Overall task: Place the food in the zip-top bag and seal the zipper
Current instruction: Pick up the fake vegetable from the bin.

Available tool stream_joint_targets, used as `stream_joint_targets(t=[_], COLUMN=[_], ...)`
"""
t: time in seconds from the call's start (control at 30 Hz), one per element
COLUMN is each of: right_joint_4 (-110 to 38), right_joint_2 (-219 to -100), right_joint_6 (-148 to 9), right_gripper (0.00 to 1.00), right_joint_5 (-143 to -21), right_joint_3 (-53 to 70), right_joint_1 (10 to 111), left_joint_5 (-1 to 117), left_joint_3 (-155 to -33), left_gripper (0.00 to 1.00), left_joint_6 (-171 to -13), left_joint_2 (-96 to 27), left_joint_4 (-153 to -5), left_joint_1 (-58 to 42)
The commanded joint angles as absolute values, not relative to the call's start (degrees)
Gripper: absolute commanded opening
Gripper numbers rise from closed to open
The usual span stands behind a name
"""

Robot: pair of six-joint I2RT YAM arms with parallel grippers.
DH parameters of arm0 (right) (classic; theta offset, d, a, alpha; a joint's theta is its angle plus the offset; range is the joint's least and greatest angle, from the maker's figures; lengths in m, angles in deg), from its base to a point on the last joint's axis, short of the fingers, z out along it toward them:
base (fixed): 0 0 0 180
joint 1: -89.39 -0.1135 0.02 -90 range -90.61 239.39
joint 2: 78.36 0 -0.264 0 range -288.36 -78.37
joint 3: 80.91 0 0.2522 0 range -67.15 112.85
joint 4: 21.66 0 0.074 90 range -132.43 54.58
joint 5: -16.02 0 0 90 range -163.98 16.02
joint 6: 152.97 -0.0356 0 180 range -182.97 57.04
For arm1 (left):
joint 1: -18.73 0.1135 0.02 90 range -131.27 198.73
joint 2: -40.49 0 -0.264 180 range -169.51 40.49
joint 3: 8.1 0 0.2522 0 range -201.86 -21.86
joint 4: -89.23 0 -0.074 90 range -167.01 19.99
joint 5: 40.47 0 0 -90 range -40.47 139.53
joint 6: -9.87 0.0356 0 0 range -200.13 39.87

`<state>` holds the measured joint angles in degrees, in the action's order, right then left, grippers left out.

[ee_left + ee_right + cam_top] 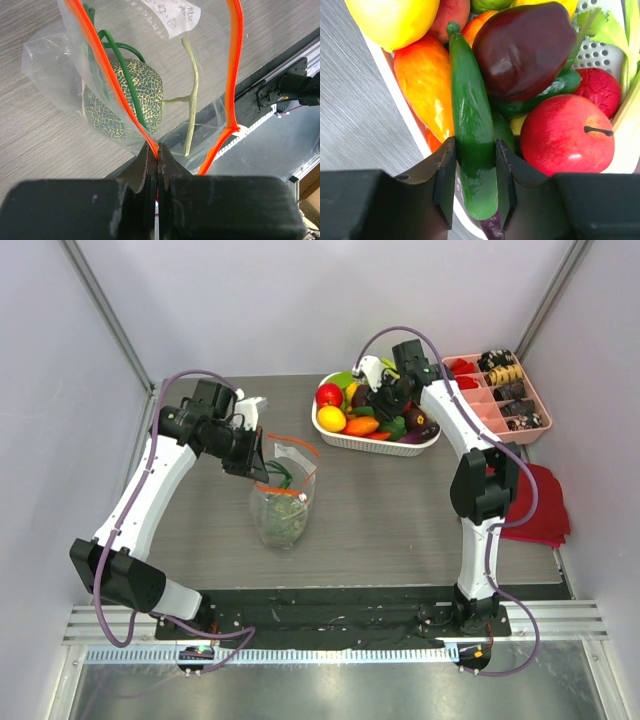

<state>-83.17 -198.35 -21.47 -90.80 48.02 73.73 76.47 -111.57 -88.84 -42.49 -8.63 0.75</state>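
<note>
There is print on the white patch (172, 15) of the bag (50, 55), seen from the left wrist. It shows small dark characters and a few round marks, cut off at the frame edge and too small to read.

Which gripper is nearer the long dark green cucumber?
Right gripper: jaws against both sides of the cucumber. Left gripper: away at the clear plastic bag, pinching its orange-red zipper.
</note>
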Motion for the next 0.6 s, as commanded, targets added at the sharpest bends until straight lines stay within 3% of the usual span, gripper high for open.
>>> stream_joint_targets(t=[0.0, 0.2, 0.33, 0.57], right_joint_4=[-83.15, -85.00, -86.49, -93.60], right_joint_2=[-193.42, -188.32, -184.10, -179.44], right_joint_6=[-18.23, -17.79, -19.89, -40.95], right_gripper=[0.27, 0.02, 0.01, 0.01], right_joint_5=[-90.77, -90.68, -93.49, -99.21], right_joint_3=[48.07, 47.46, 47.80, 54.75], right_joint_1=[73.49, 73.57, 73.57, 69.19], left_joint_5=[76.25, 76.25, 76.60, 75.99], left_joint_3=[-111.68, -111.51, -111.33, -111.33], left_gripper=[0.00, 0.00, 0.00, 0.00], left_joint_6=[-88.04, -88.04, -88.30, -88.39], left_joint_2=[-40.72, -40.37, -40.37, -40.11], left_joint_4=[-9.77, -9.95, -10.03, -11.53], left_joint_1=[0.97, 0.97, 0.97, 0.88])
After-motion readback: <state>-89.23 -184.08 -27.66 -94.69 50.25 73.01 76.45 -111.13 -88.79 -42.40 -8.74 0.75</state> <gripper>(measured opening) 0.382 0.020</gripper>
